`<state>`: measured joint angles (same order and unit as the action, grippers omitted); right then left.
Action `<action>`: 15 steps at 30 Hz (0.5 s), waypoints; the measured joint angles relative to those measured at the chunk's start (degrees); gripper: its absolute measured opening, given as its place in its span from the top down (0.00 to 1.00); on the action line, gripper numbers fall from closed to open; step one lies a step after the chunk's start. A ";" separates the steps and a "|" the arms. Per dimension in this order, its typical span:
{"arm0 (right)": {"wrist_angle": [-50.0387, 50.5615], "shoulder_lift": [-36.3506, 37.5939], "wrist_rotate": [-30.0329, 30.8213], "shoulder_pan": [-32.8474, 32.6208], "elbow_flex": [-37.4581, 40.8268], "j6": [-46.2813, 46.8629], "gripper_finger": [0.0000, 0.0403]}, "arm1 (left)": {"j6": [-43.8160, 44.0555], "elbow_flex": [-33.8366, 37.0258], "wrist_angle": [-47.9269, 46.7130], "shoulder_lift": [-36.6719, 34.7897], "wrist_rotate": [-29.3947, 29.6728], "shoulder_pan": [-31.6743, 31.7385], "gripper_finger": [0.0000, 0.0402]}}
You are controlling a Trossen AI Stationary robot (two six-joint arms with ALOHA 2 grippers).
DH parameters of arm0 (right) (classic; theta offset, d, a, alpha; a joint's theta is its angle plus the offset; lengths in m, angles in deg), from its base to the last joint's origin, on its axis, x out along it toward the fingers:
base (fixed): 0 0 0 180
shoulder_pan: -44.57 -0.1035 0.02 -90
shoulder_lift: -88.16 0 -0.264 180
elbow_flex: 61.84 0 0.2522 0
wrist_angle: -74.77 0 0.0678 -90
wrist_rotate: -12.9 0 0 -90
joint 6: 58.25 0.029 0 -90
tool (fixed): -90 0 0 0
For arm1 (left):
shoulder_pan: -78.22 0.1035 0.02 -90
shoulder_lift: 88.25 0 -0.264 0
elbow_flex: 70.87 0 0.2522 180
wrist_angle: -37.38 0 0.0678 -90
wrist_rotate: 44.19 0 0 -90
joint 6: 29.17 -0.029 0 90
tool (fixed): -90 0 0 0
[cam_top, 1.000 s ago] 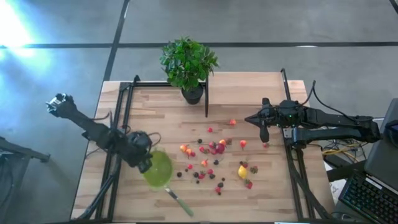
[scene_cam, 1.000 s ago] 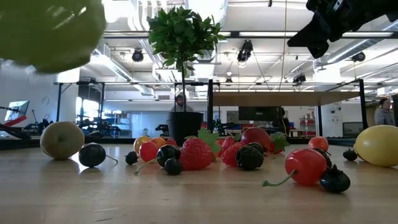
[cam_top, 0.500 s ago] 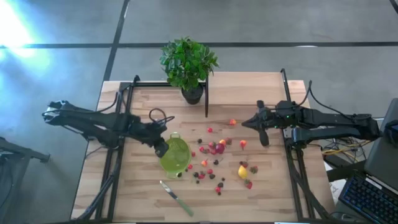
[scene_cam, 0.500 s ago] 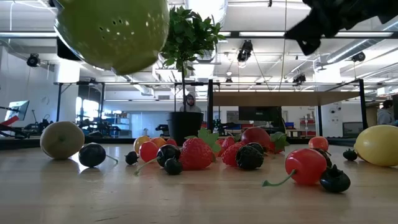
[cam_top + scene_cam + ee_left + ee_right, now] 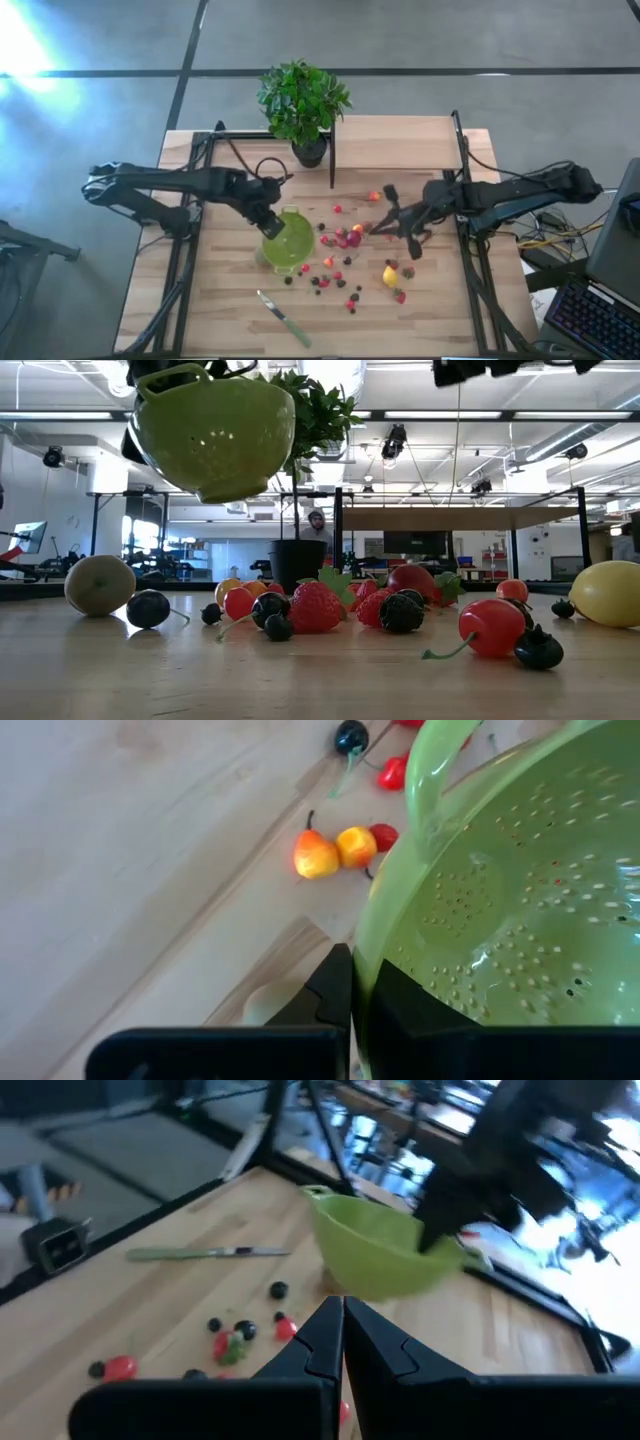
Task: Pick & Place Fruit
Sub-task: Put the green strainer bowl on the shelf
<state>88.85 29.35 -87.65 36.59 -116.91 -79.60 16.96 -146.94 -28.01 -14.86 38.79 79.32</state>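
Colander (image 5: 285, 243) in left claw (image 5: 268, 224)

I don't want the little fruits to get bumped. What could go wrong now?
The left gripper holds the green colander by its rim, up in the air above the fruits. If it slips or comes down fast, it could knock berries away. The right gripper, shut and empty, hangs high over the fruits too, to the right of the colander, so the two arms might bump if they move closer.
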 joint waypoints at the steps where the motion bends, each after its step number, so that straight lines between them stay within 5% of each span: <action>1: 0.79 -1.17 0.01 -0.86 -1.45 -1.36 0.98 | -0.03 -1.07 -1.18 0.80 0.00 0.02 0.98; 8: 9.76 -9.93 0.53 -4.61 -12.28 -7.09 0.96 | -0.75 -10.23 -10.85 6.56 -0.04 0.58 0.98; 15: 23.72 -20.50 7.24 -6.07 -26.28 -11.44 0.81 | -2.60 -18.03 -16.61 11.52 -0.68 1.86 0.97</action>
<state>112.57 8.85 -80.41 30.52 -143.19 -91.04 14.36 -164.97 -44.62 -3.34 38.11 81.18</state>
